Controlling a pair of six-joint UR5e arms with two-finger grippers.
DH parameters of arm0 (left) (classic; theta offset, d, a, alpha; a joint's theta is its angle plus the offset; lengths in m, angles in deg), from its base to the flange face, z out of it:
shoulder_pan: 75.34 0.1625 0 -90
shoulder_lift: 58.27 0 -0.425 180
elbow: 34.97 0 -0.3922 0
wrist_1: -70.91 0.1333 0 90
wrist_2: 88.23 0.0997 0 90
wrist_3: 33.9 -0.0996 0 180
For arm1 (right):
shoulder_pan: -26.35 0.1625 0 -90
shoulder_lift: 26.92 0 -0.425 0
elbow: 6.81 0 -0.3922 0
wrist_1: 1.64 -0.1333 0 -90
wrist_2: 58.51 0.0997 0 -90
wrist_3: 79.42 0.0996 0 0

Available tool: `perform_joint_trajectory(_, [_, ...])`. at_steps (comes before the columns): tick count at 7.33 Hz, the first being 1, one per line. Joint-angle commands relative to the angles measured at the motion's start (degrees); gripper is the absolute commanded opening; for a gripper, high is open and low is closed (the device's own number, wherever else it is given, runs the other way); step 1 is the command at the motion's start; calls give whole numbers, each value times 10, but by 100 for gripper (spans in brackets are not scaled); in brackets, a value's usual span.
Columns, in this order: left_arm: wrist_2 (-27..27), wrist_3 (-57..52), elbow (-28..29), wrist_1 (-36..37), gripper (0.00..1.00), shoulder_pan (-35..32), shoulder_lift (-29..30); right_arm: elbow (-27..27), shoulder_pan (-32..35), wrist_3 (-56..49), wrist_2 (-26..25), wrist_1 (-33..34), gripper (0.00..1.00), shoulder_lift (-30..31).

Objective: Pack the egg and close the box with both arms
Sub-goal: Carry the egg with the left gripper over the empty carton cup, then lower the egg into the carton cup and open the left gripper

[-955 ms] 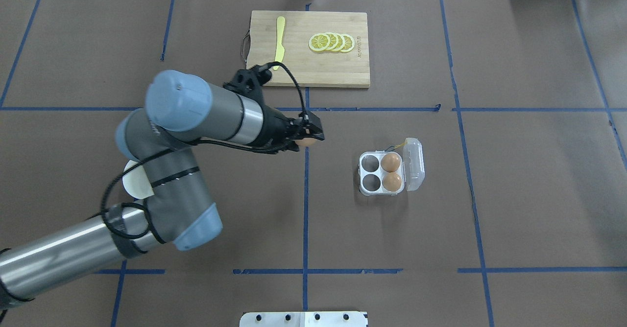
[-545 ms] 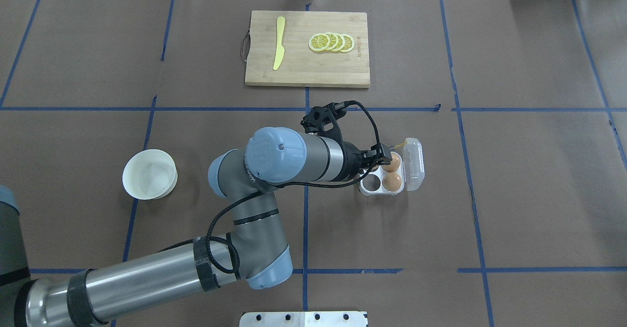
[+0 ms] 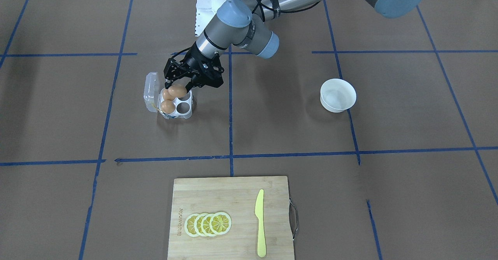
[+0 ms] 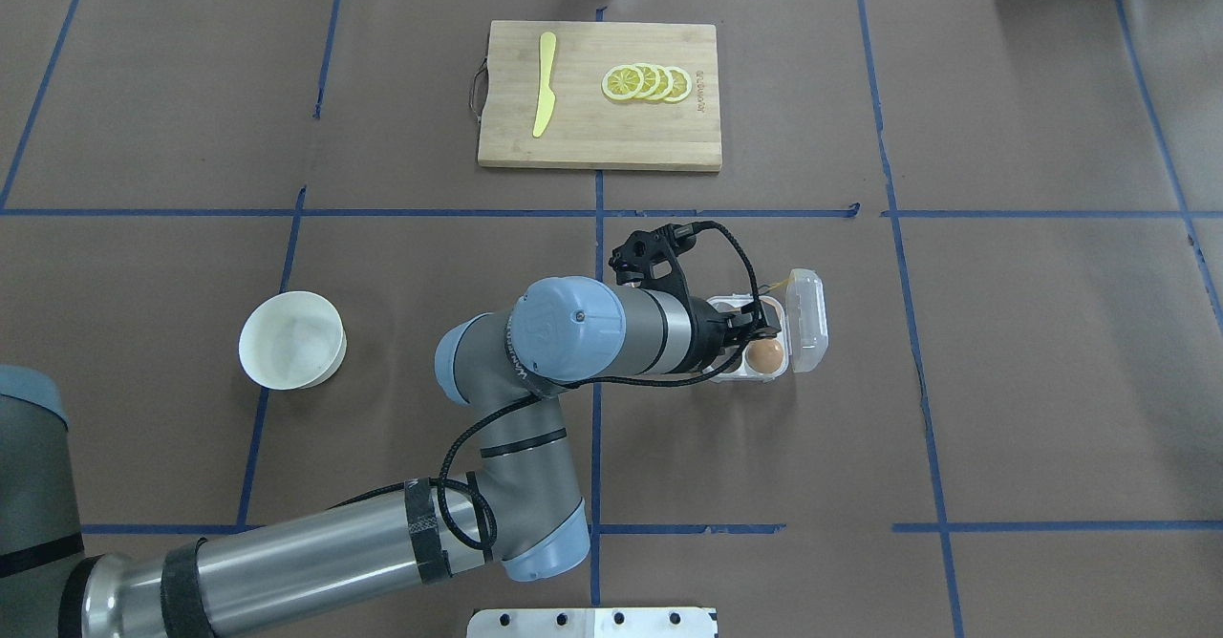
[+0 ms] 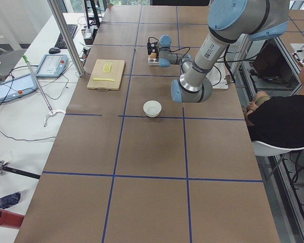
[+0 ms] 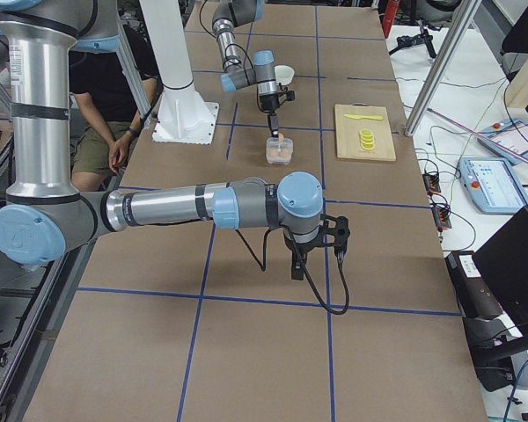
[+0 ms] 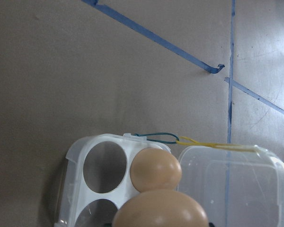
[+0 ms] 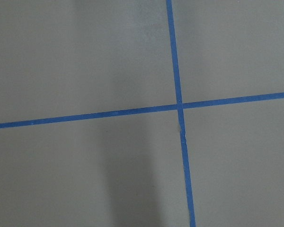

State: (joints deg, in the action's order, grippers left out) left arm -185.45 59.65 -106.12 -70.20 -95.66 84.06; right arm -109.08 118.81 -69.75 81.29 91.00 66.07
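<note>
My left gripper [image 3: 178, 87] is shut on a tan-brown egg [image 3: 177, 92] and holds it just above the clear box [image 3: 183, 115]. In the left wrist view the held egg [image 7: 160, 211] fills the bottom edge. Beyond it are an egg in a cup [image 7: 155, 169], an empty cup and the open lid [image 7: 229, 187] with yellow string [image 7: 213, 144]. Two eggs sit in the cups next to the lid [image 3: 151, 90]. From overhead the left gripper [image 4: 757, 325] covers part of the box [image 4: 776, 374]. My right gripper [image 6: 297, 266] points down over bare table; I cannot tell if it is open or shut.
A white bowl [image 4: 291, 340] stands on the robot's left side. A wooden cutting board [image 4: 600, 132] with lemon slices [image 4: 647, 82] and a yellow knife [image 4: 543, 84] lies at the far middle. An operator [image 5: 281, 114] sits beside the table.
My left arm has carried the egg from left of the table's centre across to the box, uncovering the bowl. In the last half second it shifted slightly toward the near cups.
</note>
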Motion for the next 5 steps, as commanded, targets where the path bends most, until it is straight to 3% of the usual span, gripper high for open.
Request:
perform_joint_trajectory(1, [0,-3,-2,0,100,-1,-2,1,0,0,0,0,100,0])
perform_joint_trajectory(3, [-13,-5,-28,6,100,-21,-10,-3,0,0,0,-1,100,-1])
perform_joint_trajectory(5, [-110,-7,-91,41,100,-72,-64,-25,-10,6,0,-1,100,-4])
